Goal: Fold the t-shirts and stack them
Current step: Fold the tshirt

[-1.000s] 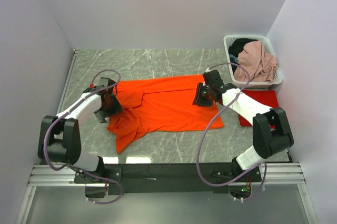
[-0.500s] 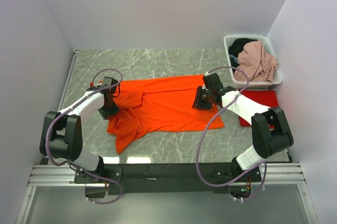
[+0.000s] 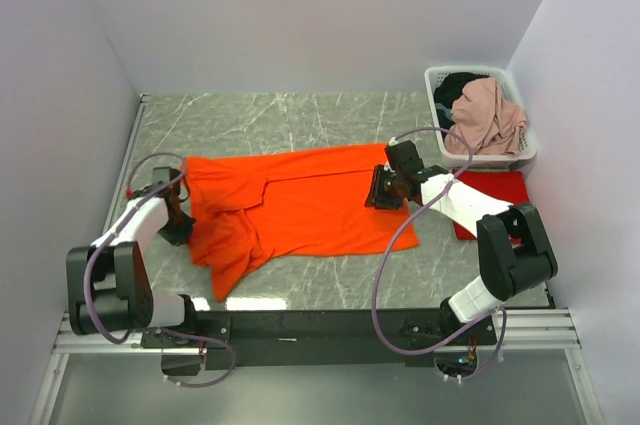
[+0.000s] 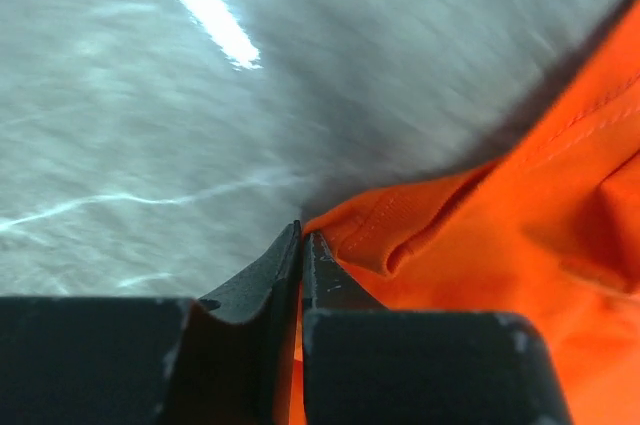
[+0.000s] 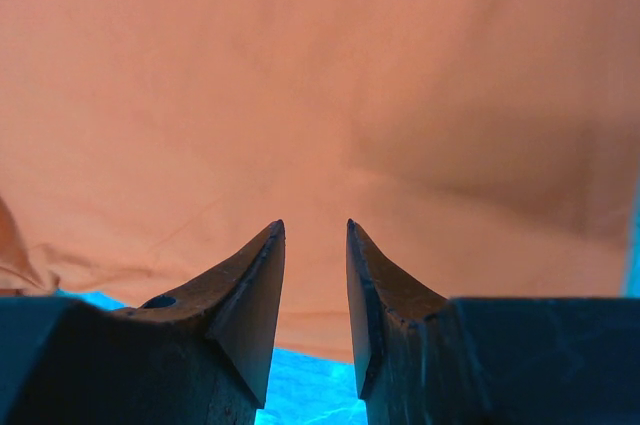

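Note:
The bright orange t-shirt (image 3: 310,205) lies spread across the middle of the table, its left part bunched and folded over. My left gripper (image 3: 181,216) sits at the shirt's left edge. In the left wrist view the left gripper (image 4: 301,235) is shut on a hem of the orange t-shirt (image 4: 520,215), with a sliver of cloth between the jaws. My right gripper (image 3: 381,190) hovers just above the shirt's right side. In its wrist view the right gripper (image 5: 315,227) is open, tips down above the orange t-shirt (image 5: 320,75), nothing between them. The deeper red t-shirt (image 3: 492,195) lies folded at the right, partly under the right arm.
A white laundry basket (image 3: 437,80) with pink and dark clothes stands at the back right corner. Walls close in the table on the left, back and right. Bare marble table (image 3: 300,120) shows behind the orange shirt and along the near edge.
My left gripper has shut on the orange shirt's left edge and moved left, dragging that side of the shirt with it. The right gripper has stayed nearly in place above the cloth.

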`<state>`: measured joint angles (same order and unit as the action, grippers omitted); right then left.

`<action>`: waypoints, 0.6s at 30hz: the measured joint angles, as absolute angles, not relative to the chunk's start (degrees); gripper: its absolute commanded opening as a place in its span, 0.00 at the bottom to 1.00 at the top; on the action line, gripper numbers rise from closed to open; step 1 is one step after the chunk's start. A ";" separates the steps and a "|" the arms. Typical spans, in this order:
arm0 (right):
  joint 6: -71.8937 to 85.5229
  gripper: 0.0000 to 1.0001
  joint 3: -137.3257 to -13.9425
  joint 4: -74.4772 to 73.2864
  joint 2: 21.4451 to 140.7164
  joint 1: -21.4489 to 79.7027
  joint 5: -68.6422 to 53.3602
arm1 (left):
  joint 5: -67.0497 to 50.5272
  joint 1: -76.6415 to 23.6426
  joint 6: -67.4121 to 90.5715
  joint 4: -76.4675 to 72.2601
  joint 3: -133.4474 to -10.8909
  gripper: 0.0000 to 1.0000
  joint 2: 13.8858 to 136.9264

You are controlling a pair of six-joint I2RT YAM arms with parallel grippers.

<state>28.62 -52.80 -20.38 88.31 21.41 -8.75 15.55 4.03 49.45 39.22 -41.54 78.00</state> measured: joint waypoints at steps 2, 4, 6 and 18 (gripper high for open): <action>28.60 0.38 -52.80 -20.18 88.31 21.37 -8.95 | 14.11 7.60 49.43 38.65 -40.14 0.11 75.99; 28.60 0.38 -52.80 -20.10 88.33 21.37 -9.13 | 12.64 9.87 49.25 38.15 -39.31 0.18 75.46; 28.60 0.38 -52.80 -20.10 88.38 21.34 -9.17 | 11.00 11.09 49.19 37.47 -38.70 0.28 76.14; 28.62 0.38 -54.59 -20.21 90.19 19.53 -9.85 | 9.69 21.56 47.31 39.48 -42.81 0.71 72.62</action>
<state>28.62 -54.59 -20.21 90.19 19.53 -9.85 9.69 21.56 47.31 39.48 -42.81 72.62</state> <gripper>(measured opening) 0.383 0.661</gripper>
